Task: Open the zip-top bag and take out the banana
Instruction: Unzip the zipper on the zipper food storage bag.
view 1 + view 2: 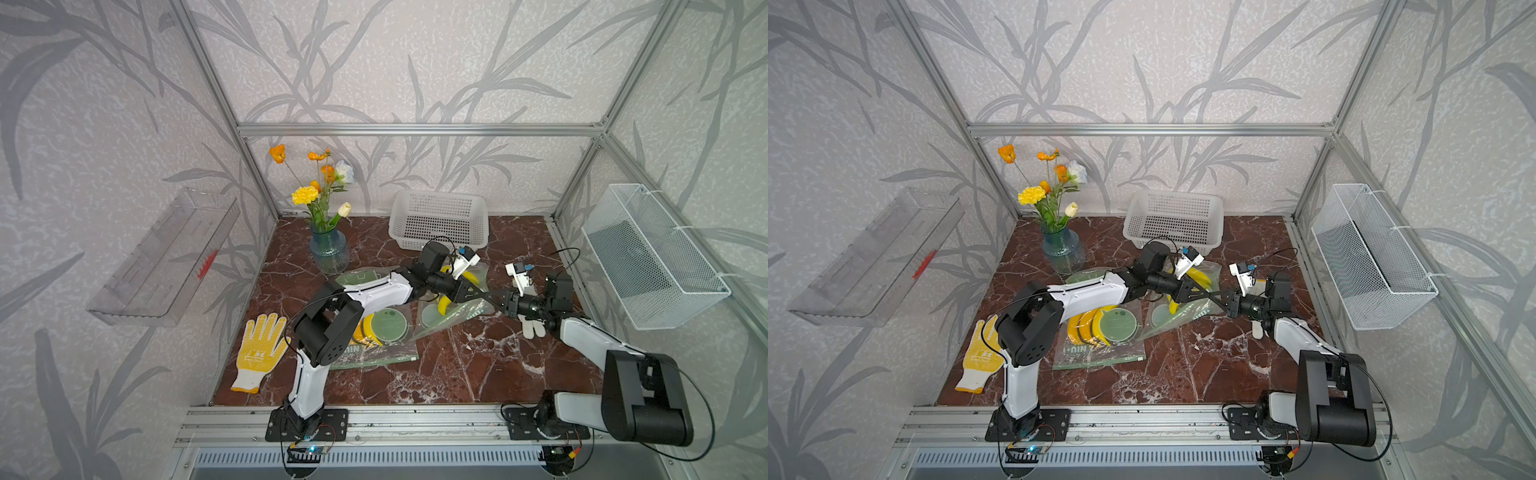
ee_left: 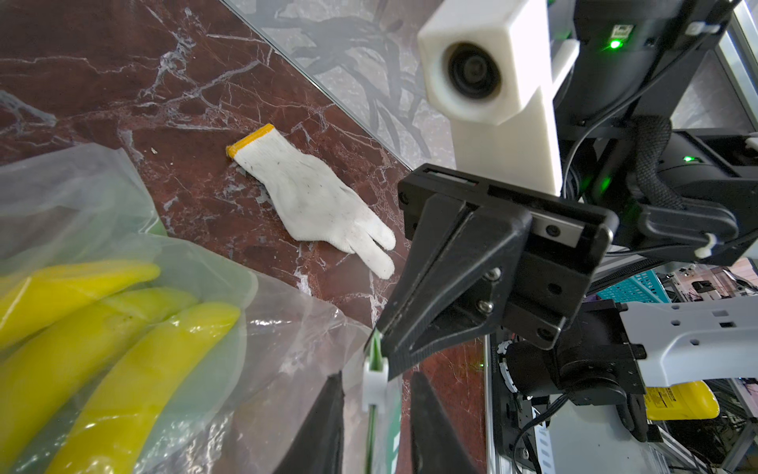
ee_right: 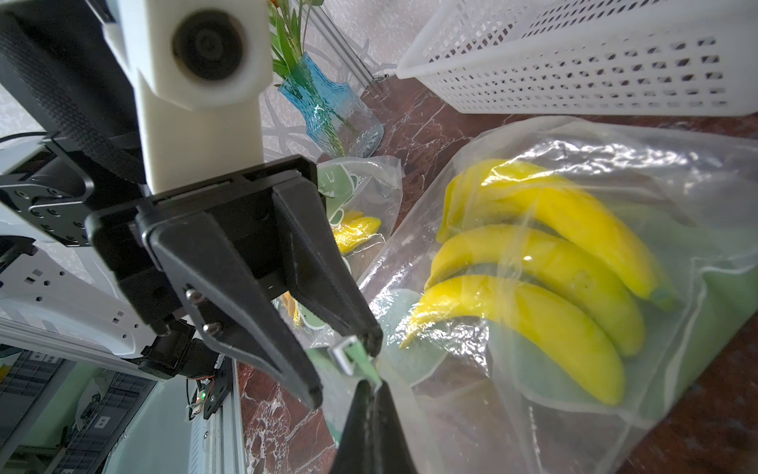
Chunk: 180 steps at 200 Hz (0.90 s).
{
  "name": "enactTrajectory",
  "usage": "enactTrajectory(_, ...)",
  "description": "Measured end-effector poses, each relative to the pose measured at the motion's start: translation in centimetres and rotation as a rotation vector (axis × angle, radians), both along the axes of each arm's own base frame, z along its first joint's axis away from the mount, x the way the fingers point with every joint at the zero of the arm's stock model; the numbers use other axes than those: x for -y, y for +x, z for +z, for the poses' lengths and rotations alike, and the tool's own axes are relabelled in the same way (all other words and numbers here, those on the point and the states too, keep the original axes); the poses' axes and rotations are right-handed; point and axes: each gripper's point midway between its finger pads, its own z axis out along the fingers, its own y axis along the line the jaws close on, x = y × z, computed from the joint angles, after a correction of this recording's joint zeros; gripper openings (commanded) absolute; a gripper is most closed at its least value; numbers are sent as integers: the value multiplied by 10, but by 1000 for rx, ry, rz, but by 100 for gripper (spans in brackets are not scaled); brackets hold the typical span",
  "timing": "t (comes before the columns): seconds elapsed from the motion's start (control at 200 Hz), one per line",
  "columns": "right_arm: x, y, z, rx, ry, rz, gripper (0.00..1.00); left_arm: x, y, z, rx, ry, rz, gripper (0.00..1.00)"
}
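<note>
Though the zip-top bag [image 3: 533, 135] looks not yet opened, two robot pincers meet at its zipper corner.

A bunch of yellow bananas [image 3: 533, 254] lies inside the clear bag, which rests on the marble tabletop [image 1: 457, 374] right of centre, just in front of a white basket [image 1: 440, 208]. The right pincer [image 2: 379, 342] is pressed together on the green zip strip at the bag's corner, probably to anchor the bag so it cannot slide. The left pincer [image 3: 341, 371] is spread, one finger on each side of the white slider [image 2: 375, 381], apparently lined up to draw it along the strip. Further out, a second bag of bananas [image 1: 374, 332] lies partly under the left arm. A white glove [image 2: 320, 205] lies near the right arm, a yellow glove [image 1: 259, 345] sits at the tabletop's left edge, and a blue vase of flowers [image 1: 330, 249] stands at the back.
</note>
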Motion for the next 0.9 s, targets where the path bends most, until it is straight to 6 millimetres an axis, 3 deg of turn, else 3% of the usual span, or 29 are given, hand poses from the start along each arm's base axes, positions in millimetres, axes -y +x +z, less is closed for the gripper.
enactTrajectory(0.52, -1, -1, -1, -12, 1, 2, 0, 1, -1, -6, 4, 15, -5, 11)
enactTrajectory(0.9, 0, -1, -2, -15, -2, -1, 0, 0, -1, -7, 13, 28, -7, 8)
